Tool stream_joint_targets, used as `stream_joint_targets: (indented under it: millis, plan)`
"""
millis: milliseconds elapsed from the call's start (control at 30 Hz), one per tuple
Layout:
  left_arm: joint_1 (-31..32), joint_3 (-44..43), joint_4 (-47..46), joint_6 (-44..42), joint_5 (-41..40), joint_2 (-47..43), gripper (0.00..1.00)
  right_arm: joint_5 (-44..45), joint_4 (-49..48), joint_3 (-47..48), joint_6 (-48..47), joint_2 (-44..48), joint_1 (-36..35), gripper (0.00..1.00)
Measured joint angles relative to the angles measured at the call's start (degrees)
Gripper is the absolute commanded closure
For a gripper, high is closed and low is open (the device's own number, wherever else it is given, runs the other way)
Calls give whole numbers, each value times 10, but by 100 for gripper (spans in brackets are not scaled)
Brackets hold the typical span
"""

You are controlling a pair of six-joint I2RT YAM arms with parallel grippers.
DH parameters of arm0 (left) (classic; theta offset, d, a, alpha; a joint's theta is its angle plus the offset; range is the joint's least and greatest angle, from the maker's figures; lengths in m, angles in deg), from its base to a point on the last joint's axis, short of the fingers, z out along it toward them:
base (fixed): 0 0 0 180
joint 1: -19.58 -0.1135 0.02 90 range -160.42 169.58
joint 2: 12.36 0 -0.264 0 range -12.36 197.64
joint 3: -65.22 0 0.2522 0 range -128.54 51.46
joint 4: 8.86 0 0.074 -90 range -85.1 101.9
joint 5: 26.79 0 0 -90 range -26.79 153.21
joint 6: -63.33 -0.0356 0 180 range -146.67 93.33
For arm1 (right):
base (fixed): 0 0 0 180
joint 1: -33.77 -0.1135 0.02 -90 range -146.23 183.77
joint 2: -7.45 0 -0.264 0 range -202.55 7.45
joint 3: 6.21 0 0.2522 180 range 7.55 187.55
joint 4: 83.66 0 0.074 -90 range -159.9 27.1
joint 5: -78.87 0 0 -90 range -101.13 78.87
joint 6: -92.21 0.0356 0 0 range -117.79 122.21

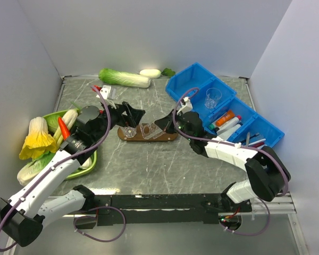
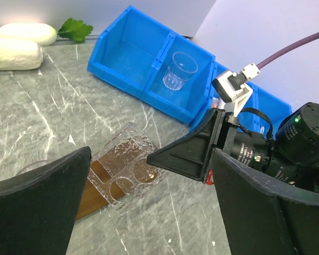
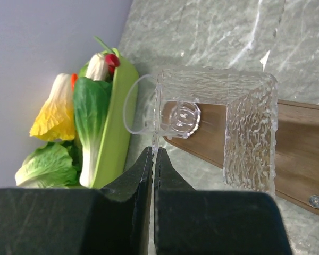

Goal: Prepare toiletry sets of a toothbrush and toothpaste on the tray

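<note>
Tray (image 1: 167, 137) lengthwise left to right

Matt dark wooden tray (image 3: 303, 151), textured clear plastic holder (image 3: 250, 127), glossy blue plastic bins (image 2: 122, 53)

No legible text, labels or numbers anywhere.

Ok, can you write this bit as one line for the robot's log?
left jaws: open, empty | right jaws: shut on clear holder's edge | tray: cup only | toothpaste: in blue bin
</note>
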Motion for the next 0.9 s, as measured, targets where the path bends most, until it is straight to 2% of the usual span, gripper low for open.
stream_joint_targets:
  millis: [533,600,633,900]
  plan:
    - [-1,0,4,-2,1,8,1,5,-13,0,-14,-40,0,100]
    - [-1,0,5,-2,1,8,0,11,-12,0,-16,-40,0,96]
    - [-1,0,5,-2,1,8,1,14,-11,0,-16,-40,0,91]
    - [-1,0,5,-5,1,8,1,46,1,0,-17,-39,0,78]
